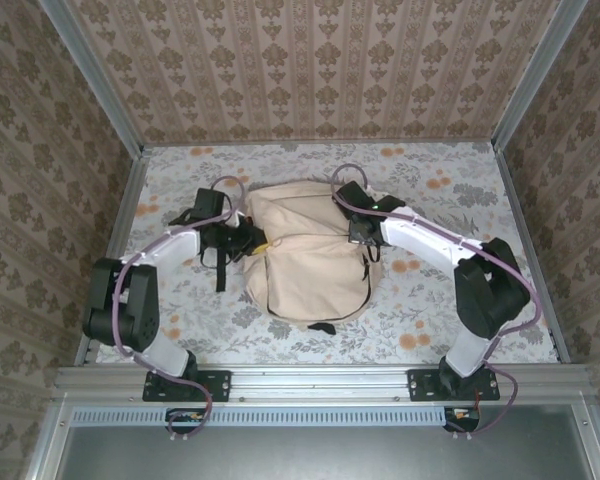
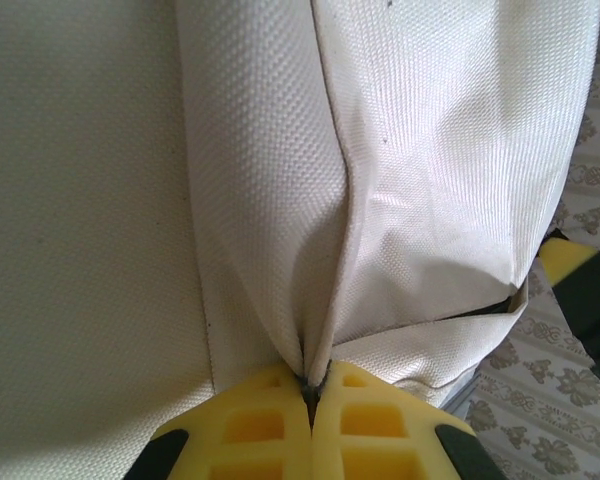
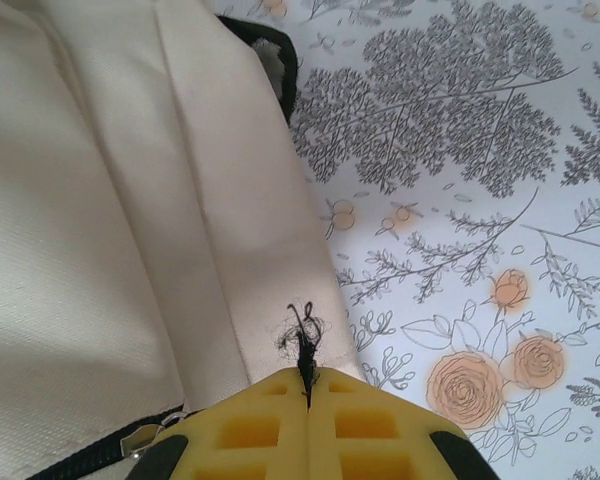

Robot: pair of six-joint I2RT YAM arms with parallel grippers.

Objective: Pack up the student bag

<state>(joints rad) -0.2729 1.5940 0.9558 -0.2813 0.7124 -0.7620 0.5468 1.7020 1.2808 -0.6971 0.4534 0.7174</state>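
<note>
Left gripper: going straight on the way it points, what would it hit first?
The student bag. The left gripper is shut on a fold of its beige fabric, so it would probably just push deeper into the bag.

No legible text, brand, number or sign in any view. Student bag point(image 1: 305, 260): plain cream fabric. Table cover point(image 1: 460, 180) and walls point(image 1: 310, 60): ornament only. Base plates point(image 1: 185, 383), lower frame: possibly marked, too small to resolve.
</note>
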